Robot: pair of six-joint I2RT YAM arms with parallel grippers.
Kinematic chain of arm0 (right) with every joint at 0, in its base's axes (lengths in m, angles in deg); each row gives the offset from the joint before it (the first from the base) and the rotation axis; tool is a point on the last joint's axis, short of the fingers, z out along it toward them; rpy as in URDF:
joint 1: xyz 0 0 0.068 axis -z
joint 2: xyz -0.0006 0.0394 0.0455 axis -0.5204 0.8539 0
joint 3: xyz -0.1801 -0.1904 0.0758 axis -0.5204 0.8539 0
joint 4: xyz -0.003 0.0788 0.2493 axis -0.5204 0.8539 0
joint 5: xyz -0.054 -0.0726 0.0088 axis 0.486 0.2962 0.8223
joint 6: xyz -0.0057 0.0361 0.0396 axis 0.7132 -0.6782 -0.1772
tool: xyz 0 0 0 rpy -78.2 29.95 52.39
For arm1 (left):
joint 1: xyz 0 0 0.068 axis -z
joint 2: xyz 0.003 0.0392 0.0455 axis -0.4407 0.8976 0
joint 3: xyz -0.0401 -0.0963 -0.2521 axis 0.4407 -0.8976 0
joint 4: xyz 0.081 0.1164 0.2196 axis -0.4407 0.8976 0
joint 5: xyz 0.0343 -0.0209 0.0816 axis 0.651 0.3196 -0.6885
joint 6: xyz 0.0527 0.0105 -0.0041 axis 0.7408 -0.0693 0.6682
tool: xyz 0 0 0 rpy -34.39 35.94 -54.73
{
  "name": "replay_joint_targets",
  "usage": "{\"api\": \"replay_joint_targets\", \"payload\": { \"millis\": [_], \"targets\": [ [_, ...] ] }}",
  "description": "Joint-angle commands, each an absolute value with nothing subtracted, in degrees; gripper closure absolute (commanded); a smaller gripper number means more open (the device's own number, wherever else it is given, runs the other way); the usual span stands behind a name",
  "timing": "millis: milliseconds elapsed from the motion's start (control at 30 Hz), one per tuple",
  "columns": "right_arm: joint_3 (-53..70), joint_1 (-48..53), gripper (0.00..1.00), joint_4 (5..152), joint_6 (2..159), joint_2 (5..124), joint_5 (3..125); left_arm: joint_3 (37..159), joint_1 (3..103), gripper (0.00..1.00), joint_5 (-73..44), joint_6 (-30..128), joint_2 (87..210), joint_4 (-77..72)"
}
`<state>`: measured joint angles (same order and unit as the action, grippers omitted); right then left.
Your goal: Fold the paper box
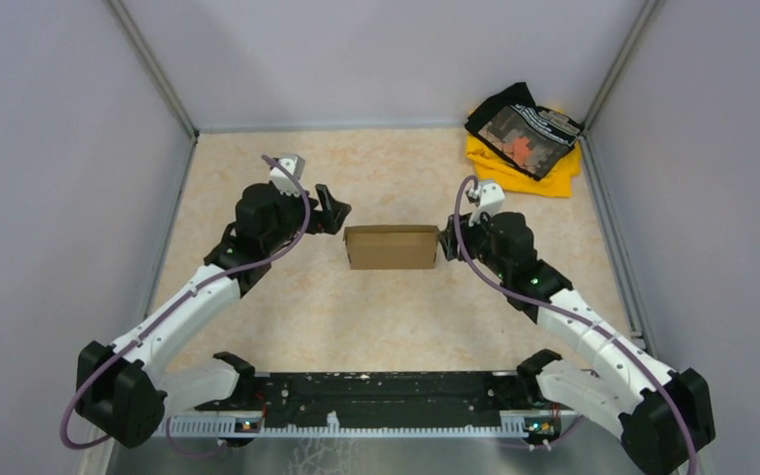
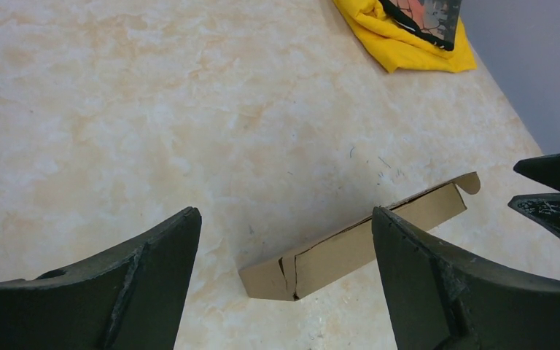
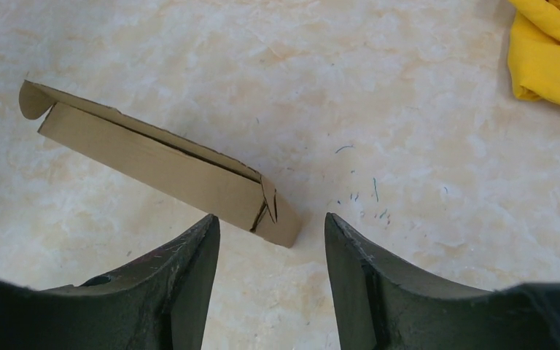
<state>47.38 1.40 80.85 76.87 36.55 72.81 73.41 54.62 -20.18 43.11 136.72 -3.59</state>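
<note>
The paper box [image 1: 391, 246] is a plain brown cardboard box lying closed and flat-sided at the middle of the table. It shows in the left wrist view [image 2: 357, 244] and in the right wrist view [image 3: 160, 164], with a rounded tab sticking out at its far end. My left gripper [image 1: 332, 210] is open and empty, just off the box's left end. My right gripper [image 1: 447, 240] is open and empty, close to the box's right end without holding it.
A yellow and black cloth pile [image 1: 524, 139] lies at the back right corner; it also shows in the left wrist view [image 2: 415, 33] and the right wrist view [image 3: 550, 62]. Grey walls with metal rails enclose the table on three sides.
</note>
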Motion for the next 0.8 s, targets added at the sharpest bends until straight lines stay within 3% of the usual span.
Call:
{"api": "replay_joint_targets", "payload": {
  "millis": [0,333,500,767],
  "targets": [
    [47.08,1.04,0.45,79.48,76.10,33.95,73.05,74.20,54.55,0.08,-19.99,40.89,135.38,-6.34],
    [45.29,1.04,0.45,83.36,73.01,30.73,73.05,81.68,54.62,0.06,-17.20,39.13,145.24,-7.13],
    [50.74,1.04,0.47,76.07,70.75,25.55,75.39,78.39,54.63,0.01,-16.81,41.17,141.52,-7.07],
    [53.07,1.04,0.48,73.89,71.77,28.67,72.15,70.30,54.70,0.01,-19.22,41.57,133.10,-6.27]
  ]
}}
